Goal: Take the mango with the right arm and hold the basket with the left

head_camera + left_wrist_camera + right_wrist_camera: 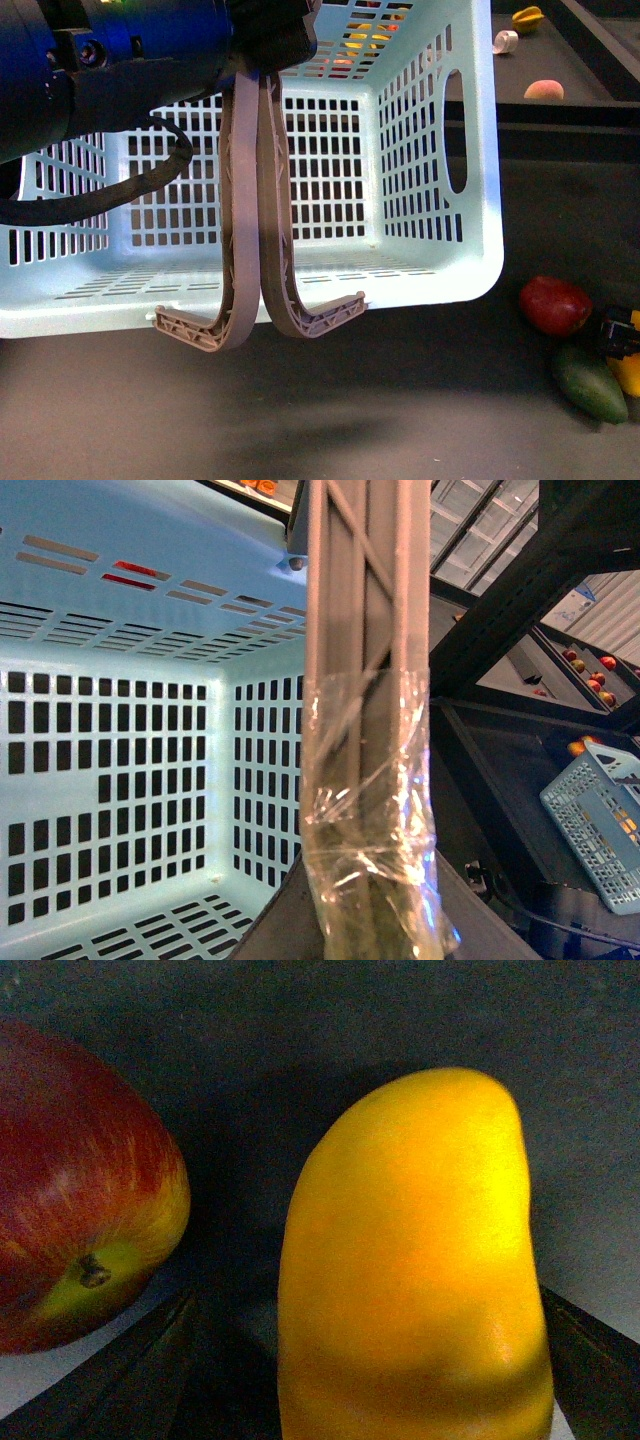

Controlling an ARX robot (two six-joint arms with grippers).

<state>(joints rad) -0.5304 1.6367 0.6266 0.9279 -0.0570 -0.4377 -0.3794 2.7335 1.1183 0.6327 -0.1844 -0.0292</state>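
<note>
The pale mint-blue basket (pixel 430 150) hangs tilted in the front view, its open side facing me. Its two grey-brown ribbed handles (pixel 255 200) curve down in front of it. My left gripper (pixel 370 925) is shut on the handles (pixel 365 660), which are bound together with clear film. The yellow-orange mango (pixel 415 1260) fills the right wrist view, standing between the fingers (pixel 120 1365) of my open right gripper (pixel 368 1305). In the front view only a sliver of the mango (pixel 629 376) shows at the right edge, under the black right gripper (pixel 620 335).
A red fruit (pixel 555 305) and a dark green fruit (pixel 590 385) lie on the dark surface close beside the mango; the green fruit nearly touches it. A peach-coloured fruit (pixel 543 90) and a white roll (pixel 506 42) sit further back. Another pale basket (pixel 600 815) stands beyond.
</note>
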